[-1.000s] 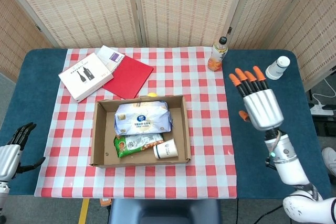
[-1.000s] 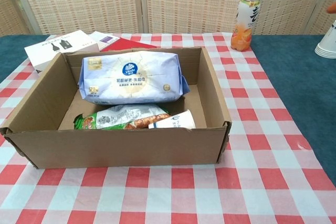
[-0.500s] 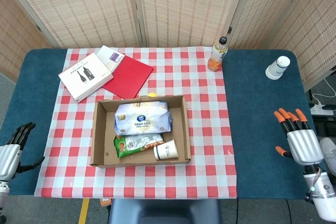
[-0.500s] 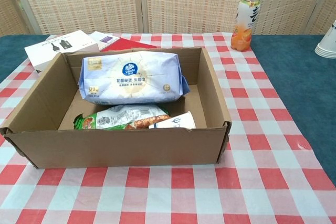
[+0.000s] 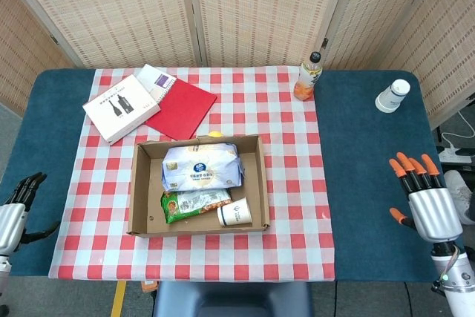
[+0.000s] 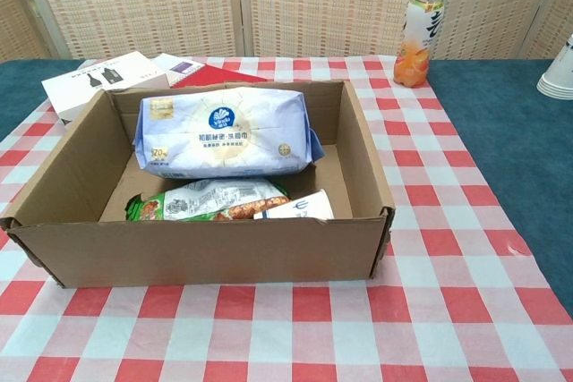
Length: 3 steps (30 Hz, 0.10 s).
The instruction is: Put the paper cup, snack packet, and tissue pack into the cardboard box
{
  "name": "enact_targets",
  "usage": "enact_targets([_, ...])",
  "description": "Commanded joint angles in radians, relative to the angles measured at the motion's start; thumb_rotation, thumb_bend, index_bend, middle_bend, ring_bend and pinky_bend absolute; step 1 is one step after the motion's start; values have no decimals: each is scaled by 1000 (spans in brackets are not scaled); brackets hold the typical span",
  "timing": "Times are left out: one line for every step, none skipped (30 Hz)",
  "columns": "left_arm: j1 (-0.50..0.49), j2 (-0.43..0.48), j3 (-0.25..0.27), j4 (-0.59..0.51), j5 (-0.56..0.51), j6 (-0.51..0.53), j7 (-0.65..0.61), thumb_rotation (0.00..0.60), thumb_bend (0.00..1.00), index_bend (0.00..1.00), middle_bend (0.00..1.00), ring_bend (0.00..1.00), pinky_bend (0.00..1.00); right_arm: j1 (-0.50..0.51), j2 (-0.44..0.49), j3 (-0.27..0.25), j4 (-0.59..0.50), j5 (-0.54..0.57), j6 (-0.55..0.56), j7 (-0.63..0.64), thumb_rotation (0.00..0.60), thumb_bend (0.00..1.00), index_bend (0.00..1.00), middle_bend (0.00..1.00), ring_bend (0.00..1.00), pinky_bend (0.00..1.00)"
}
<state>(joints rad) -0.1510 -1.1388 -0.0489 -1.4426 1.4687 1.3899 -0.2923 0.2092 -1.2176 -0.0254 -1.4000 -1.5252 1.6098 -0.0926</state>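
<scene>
Off the table's left edge hangs the left hand point(image 5: 12, 211), dark fingers spread a little, holding nothing. Up and to the right of it, at the far corner of the checked cloth point(image 5: 289, 154), a white box point(image 5: 121, 108) with bottles printed on it lies against a purple-edged sheet point(image 5: 157, 79) and a red folder point(image 5: 182, 108), all three overlapping.

Further right from that hand, well apart from it, sits the cardboard box point(image 5: 139, 183), open at the top. All three task things are inside. The tissue pack point(image 5: 202, 165) fills the far half, propped at a tilt against the back wall in the chest view point(image 6: 224, 132). In front of it the snack packet point(image 5: 194, 203) lies flat on the box floor, and just to the packet's right the paper cup point(image 5: 234, 212) lies on its side in the near right corner, touching the packet. A small yellow thing point(image 5: 214, 134) peeks over the back wall; I cannot tell what it is.

Beyond the box, an orange drink bottle point(image 5: 307, 77) stands upright at the cloth's far edge. Straight ahead of the right hand, far from it, a stack of white cups point(image 5: 392, 96) rests upside down on the blue table point(image 5: 371, 183).

The right hand point(image 5: 430, 209) hovers at the table's near right edge, palm down, orange-tipped fingers point(image 5: 413, 165) straight and apart, empty.
</scene>
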Motion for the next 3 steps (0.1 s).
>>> enact_targets([1, 0, 1, -3, 2, 2, 4, 600, 214, 41, 9, 0, 230, -4, 0, 10, 5, -7, -2, 12, 600, 0, 0, 0, 0, 0])
enact_targets([1, 0, 2, -4, 3, 2, 6, 600, 213, 41, 9, 0, 230, -5, 2, 12, 4, -8, -5, 13, 600, 0, 0, 0, 0, 0])
enact_targets([1, 0, 2, -6, 3, 2, 8, 600, 213, 41, 9, 0, 230, -6, 5, 16, 2, -8, -8, 12, 600, 0, 0, 0, 0, 0])
